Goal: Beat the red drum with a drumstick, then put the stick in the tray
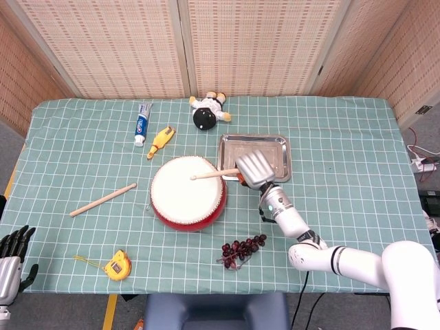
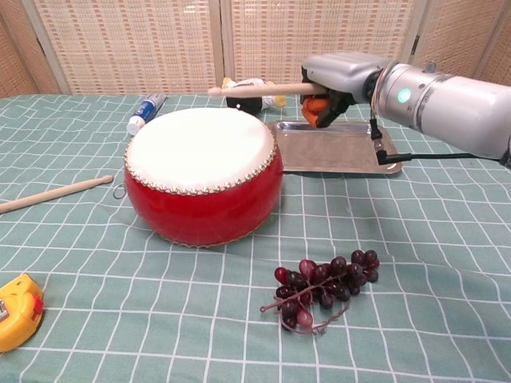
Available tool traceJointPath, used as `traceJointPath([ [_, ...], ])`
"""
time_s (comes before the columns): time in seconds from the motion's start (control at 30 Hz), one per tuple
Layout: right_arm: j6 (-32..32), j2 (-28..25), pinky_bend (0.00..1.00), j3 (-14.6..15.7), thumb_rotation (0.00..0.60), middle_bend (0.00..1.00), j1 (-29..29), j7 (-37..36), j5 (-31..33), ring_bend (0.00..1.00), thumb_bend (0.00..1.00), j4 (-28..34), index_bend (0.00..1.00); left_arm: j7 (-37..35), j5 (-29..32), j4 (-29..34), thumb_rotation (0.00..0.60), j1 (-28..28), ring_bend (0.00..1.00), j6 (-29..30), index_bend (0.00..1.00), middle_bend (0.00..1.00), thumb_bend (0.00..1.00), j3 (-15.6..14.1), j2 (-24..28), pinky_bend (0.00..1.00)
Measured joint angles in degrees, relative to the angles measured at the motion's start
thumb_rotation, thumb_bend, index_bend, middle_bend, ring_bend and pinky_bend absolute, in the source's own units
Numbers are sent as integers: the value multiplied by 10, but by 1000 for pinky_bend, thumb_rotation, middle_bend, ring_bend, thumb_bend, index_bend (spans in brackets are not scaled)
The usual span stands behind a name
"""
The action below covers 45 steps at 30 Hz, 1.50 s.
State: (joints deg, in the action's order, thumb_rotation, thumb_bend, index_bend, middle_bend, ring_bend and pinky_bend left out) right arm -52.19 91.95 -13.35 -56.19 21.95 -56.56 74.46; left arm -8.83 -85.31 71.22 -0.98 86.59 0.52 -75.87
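Note:
The red drum (image 1: 188, 194) (image 2: 204, 175) with its white skin stands mid-table. My right hand (image 1: 253, 170) (image 2: 339, 78) grips a wooden drumstick (image 1: 212, 174) (image 2: 259, 89) just right of the drum; the stick reaches left over the skin, its tip raised clear of it. Behind the hand lies the metal tray (image 1: 276, 148) (image 2: 338, 153), with nothing in it. A second drumstick (image 1: 103, 199) (image 2: 54, 194) lies on the cloth left of the drum. My left hand (image 1: 12, 265) hangs off the table's front left corner, fingers apart, holding nothing.
A bunch of dark grapes (image 1: 243, 249) (image 2: 323, 290) lies in front of the drum. A yellow tape measure (image 1: 117, 265) (image 2: 17, 310) sits front left. At the back are a toothpaste tube (image 1: 142, 123), a yellow toy (image 1: 160, 141) and a doll (image 1: 210, 108).

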Motion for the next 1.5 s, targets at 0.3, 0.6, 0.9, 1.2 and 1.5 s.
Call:
traceJointPath([
  [0.3,19,9,1000,13,600,1000,1,-8,-29,1000,723,-31,1000,3,2,0,600,0,0,-5,0,0,368,-1,-1,0],
  [0.6,16,17,1000,9,600,1000,-1,117,21,1000,723,-31,1000,1,2,-2,600,1,0,-5,0,0,369,0,-2,0],
  [0.9,-15,16,1000,-18,600,1000,19,-114,-35,1000,723,-28,1000,0,-1,-1,600,3,0,-3,0,0,369,0,-1,0],
  [1.2,14,20,1000,13,600,1000,8,-27,-53,1000,723,-59,1000,1,2,-2,600,3,0,-7,0,0,369,0,-2,0],
  [1.5,6,34,1000,10,600,1000,7,144,-51,1000,723,-74,1000,-2,2,-4,600,4,0,-8,0,0,369,0,-1,0],
])
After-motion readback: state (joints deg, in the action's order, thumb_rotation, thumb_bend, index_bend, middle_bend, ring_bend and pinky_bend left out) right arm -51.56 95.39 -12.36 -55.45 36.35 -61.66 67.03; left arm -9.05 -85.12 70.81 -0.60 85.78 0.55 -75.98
